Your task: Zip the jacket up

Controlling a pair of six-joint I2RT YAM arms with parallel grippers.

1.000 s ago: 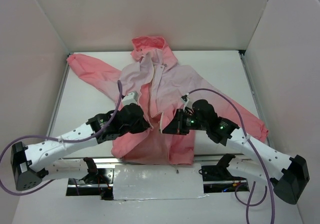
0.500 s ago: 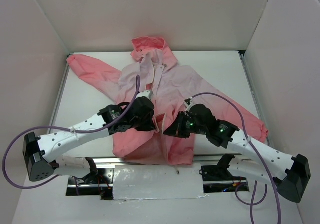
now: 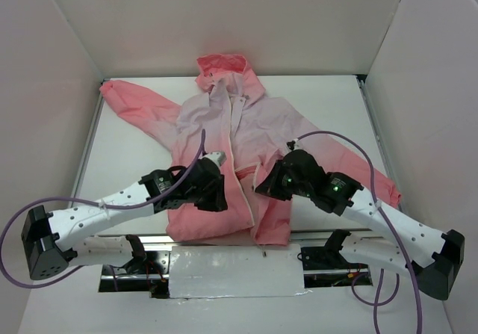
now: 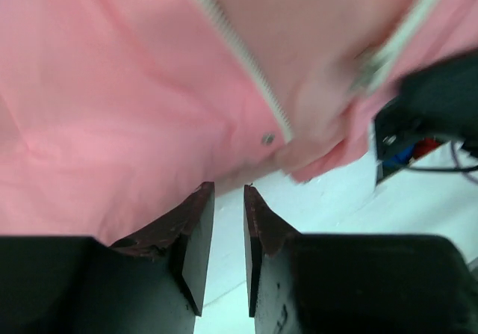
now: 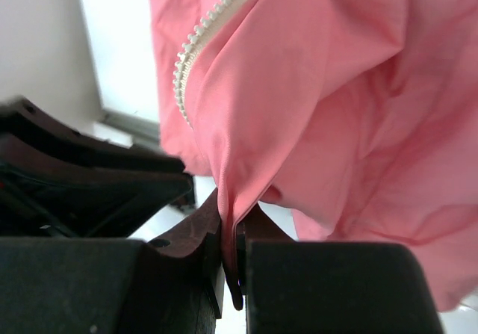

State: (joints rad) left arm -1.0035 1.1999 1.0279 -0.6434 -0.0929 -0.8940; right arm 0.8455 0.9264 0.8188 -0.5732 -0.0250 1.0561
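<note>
jacket position: jacket (image 3: 246, 125) lies spread front-up on the white table (image 3: 127, 155), hood (image 3: 222, 65) toward the far wall, hem at the near edge by the arm bases
jacket material: thin, smooth, slightly glossy fabric, soft creases all over; coral pink at sleeves, hood and hem, paling to lilac-white over the chest
sleeves: one stretched out flat to the far left corner, the other runs off to the right, partly under the right arm
zipper: white zipper (image 4: 239, 57), small moulded teeth on a pale tape; in the left wrist view two toothed edges run apart from each other over pink cloth
snap: small round metal snap (image 4: 267, 137) just beside the zipper tape, near the hem
left gripper: left gripper (image 4: 228, 192) over the lower left front panel, dark flat wedge-shaped fingers apart with a narrow gap, nothing between them (tips just above the hem edge, contact with the cloth unclear)
right gripper: right gripper (image 5: 231, 226) on the lower right front panel, fingers pressed together on a pinched fold of pink fabric that rises in a ridge, the toothed edge curving up just above the pinch
cable: purple cable (image 3: 336, 143) loops from each arm over the jacket
enclosure: plain matt white walls on three sides
</note>
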